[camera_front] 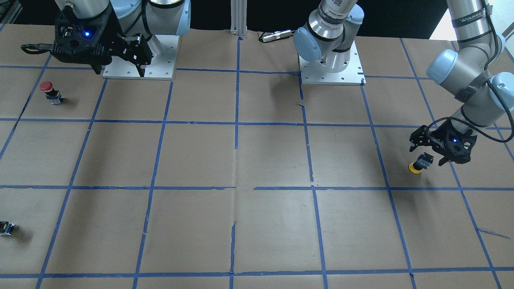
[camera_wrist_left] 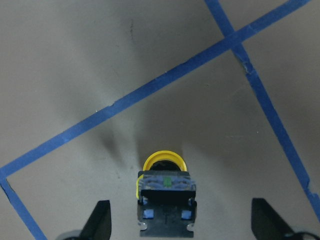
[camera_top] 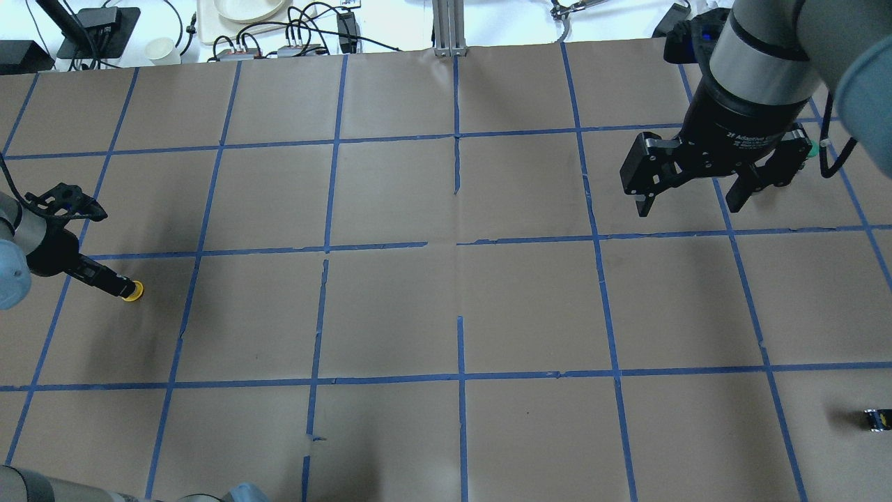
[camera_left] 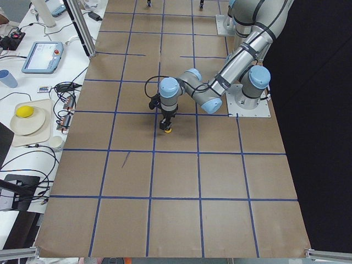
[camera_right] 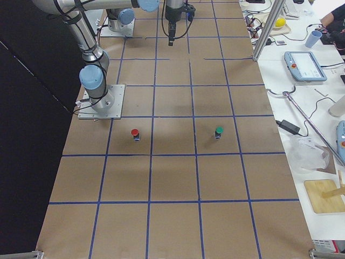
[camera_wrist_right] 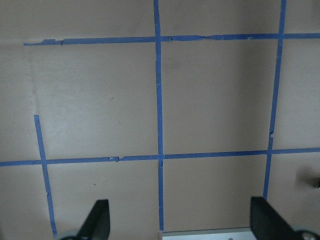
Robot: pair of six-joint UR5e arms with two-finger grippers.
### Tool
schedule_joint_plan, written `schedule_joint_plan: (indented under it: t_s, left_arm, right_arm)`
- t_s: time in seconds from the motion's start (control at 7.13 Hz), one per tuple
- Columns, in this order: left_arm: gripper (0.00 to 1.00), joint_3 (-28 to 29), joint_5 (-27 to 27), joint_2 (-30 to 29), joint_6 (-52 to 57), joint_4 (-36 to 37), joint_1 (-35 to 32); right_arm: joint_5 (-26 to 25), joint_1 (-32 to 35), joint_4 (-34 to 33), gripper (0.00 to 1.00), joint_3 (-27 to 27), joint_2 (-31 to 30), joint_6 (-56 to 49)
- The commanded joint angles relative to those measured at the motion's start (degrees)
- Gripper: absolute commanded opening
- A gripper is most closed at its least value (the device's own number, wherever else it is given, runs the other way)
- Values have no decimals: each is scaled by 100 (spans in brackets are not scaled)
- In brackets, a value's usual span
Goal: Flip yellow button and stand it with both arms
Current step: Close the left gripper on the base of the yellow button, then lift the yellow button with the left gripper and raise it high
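The yellow button [camera_front: 417, 164] is at the table's left end, cap on the paper and black-grey body tilted up. It also shows in the overhead view [camera_top: 132, 291] and the exterior left view [camera_left: 166, 130]. My left gripper [camera_front: 426, 155] hangs low right over it, open. In the left wrist view the button [camera_wrist_left: 165, 192] sits between the two spread fingertips [camera_wrist_left: 101, 220], touching neither. My right gripper [camera_top: 690, 208] is open and empty, held high near its base [camera_front: 119, 71], far from the button.
A red-capped button [camera_front: 47, 90] stands near the right arm's base plate [camera_front: 160, 72]. A green-capped button [camera_right: 219, 131] stands beside it two squares over. Blue tape grids the brown paper.
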Motion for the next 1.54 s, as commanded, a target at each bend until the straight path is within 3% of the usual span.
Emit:
schedule_joint_plan:
  t_s: [0.0,0.28,0.42,0.56,0.84,0.98,1.12,1.4]
  left_arm:
    - [94,-5,-2,-70,263,46,0]
    - [64,-5,6,-88,326,46,-9]
    - [37,4,6,-88,318,46,-9]
    - [24,4,6,-79,318,46,-9]
    - [13,21,-2,-27,318,28,-9]
    - [13,169,-11,148,257,-41,-122]
    - [13,449,-89,263,221,-529,-210]
    - [10,968,-781,492,-556,-2029,-560]
  right_arm:
    - [0,-16,-41,100,0,2,-11]
    - [0,-7,-15,100,0,2,24]
    - [0,1,-32,100,0,2,42]
    - [0,-7,-32,100,0,2,16]
    - [9,1,3,100,9,2,-19]
    - [35,-33,11,100,-17,-7,-124]
    - [35,-60,-15,100,-53,-33,-264]
    - [123,-16,-76,100,0,-25,-178]
